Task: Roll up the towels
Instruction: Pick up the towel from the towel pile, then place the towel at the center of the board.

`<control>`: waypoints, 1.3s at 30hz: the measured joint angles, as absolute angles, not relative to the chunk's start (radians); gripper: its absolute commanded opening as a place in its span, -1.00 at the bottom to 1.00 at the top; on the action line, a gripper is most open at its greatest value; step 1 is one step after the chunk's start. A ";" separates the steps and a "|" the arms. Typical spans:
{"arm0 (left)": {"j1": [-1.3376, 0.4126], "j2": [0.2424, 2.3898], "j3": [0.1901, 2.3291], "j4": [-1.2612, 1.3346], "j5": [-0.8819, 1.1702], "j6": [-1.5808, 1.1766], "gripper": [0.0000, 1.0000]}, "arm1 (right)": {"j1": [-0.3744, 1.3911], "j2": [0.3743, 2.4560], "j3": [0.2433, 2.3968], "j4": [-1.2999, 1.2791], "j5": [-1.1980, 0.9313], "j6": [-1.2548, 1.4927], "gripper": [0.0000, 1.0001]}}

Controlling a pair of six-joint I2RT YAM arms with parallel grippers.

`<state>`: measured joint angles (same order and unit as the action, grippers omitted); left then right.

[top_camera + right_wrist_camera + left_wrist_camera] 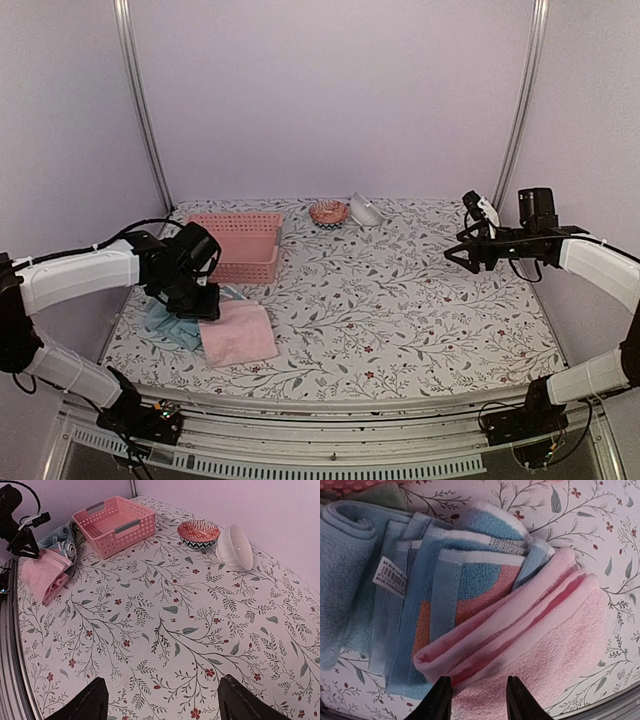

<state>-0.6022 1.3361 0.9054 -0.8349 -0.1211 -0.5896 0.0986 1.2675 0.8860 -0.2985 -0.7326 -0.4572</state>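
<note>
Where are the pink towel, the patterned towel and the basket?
pink towel [560, 630], left wrist view, on its top fold.
patterned towel [475, 577], left wrist view, on its blue patch.
basket [142, 527], right wrist view, on its near wall.

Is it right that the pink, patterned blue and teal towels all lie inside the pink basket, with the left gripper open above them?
Not inside it. The top external view shows the pink towel, patterned blue towel and teal towel lying on the table beside the pink basket. The left gripper is open above them, as stated.
</note>
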 measured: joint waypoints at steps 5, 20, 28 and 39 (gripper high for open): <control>-0.623 1.366 0.909 -0.878 -0.130 -0.626 0.26 | 0.100 1.274 0.885 -0.308 -0.759 -0.471 0.53; -0.645 1.414 0.957 -0.987 -0.202 -0.687 -0.67 | 0.113 1.286 0.883 -0.323 -0.782 -0.490 0.50; -0.708 1.435 1.078 -1.023 -0.196 -0.680 -1.00 | 0.118 1.298 0.881 -0.324 -0.782 -0.495 0.45; -1.024 1.776 1.860 -0.780 -0.040 -0.437 -1.00 | -0.016 1.330 1.077 -0.400 -0.906 -0.402 0.38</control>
